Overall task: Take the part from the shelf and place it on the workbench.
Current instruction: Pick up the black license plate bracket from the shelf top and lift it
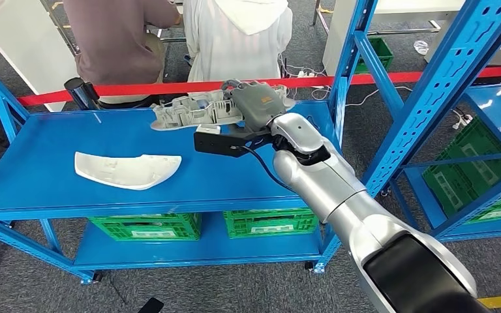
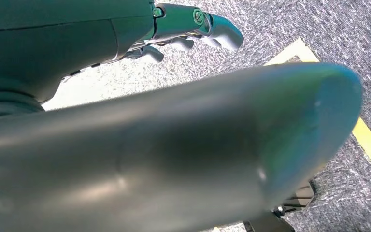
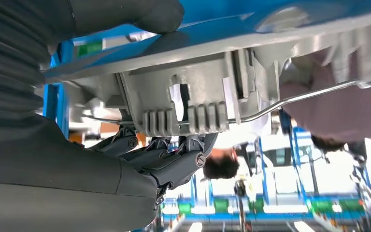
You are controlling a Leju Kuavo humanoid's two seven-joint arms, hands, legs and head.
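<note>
Gripping a grey plastic part (image 1: 192,111) at its right end, the right hand (image 1: 256,104) reaches over the far side of the blue desk (image 1: 52,176). In the right wrist view its thumb (image 3: 125,17) and dark fingers (image 3: 174,162) close on the part's ribbed edge, just above the desk top. A white curved piece (image 1: 127,170) lies well apart, nearer the front left. Green crates (image 1: 147,226) sit on the lower shelf. Two people sit beyond a red tape (image 1: 169,87). The left hand (image 2: 193,29) hangs over grey carpet, fingers loosely curled, holding nothing.

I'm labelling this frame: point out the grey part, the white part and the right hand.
grey part (image 1: 189,111), head view, ribbed body.
white part (image 1: 127,169), head view, middle.
right hand (image 1: 258,104), head view, back of hand.
</note>
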